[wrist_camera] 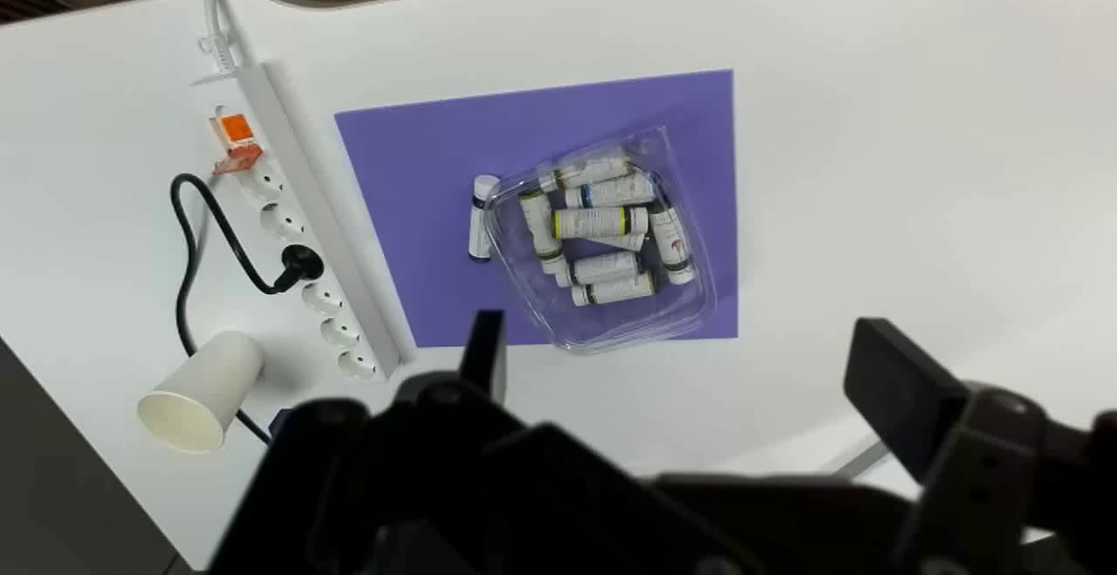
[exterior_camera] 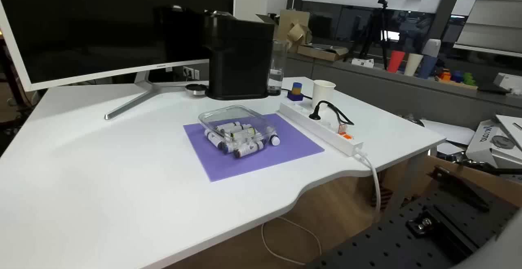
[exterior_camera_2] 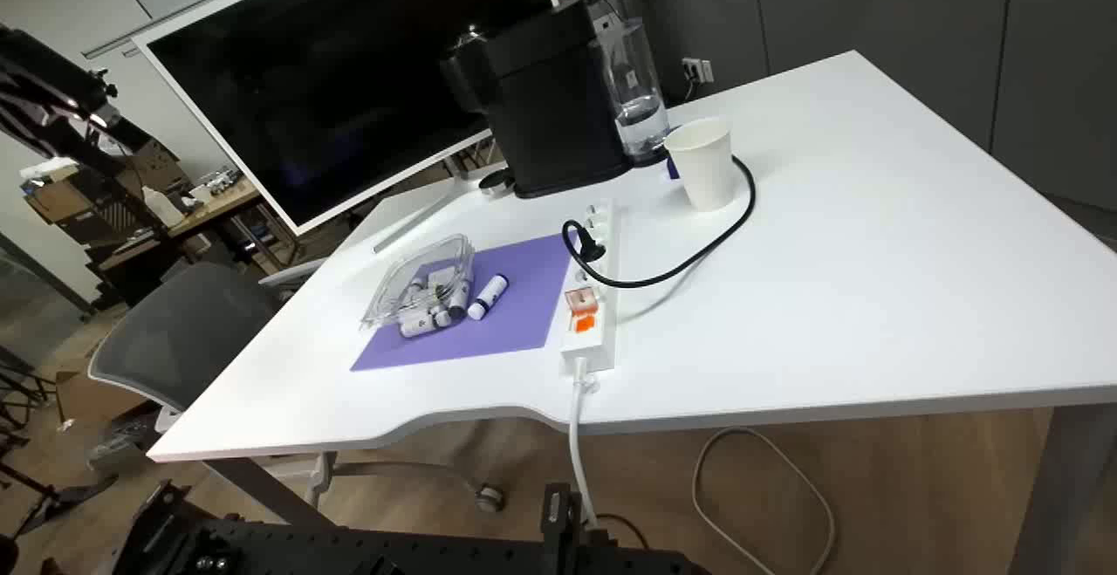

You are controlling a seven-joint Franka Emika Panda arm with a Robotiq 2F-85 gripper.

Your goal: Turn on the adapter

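Note:
The adapter is a white power strip [exterior_camera: 322, 132] lying on the table, also in an exterior view [exterior_camera_2: 602, 304] and at the left of the wrist view [wrist_camera: 318, 226]. Its orange switch [wrist_camera: 236, 127] is at the cable end and also shows in both exterior views [exterior_camera: 346, 135] [exterior_camera_2: 585, 324]. A clear reddish cover [wrist_camera: 238, 159] stands raised beside the switch. Whether the switch is on cannot be told. A black plug [wrist_camera: 299, 263] sits in a middle socket. My gripper [wrist_camera: 681, 339] is open and empty above the table, to the right of the strip in the wrist view; only the second exterior view shows it.
A purple mat [wrist_camera: 419, 165] bears a clear plastic box [wrist_camera: 611, 331] with several small bottles. A paper cup [wrist_camera: 209, 383] stands beside the strip. A black coffee machine [exterior_camera: 240, 56] and monitor [exterior_camera: 102, 24] stand behind. The strip's white cable [exterior_camera_2: 576, 435] hangs over the table edge.

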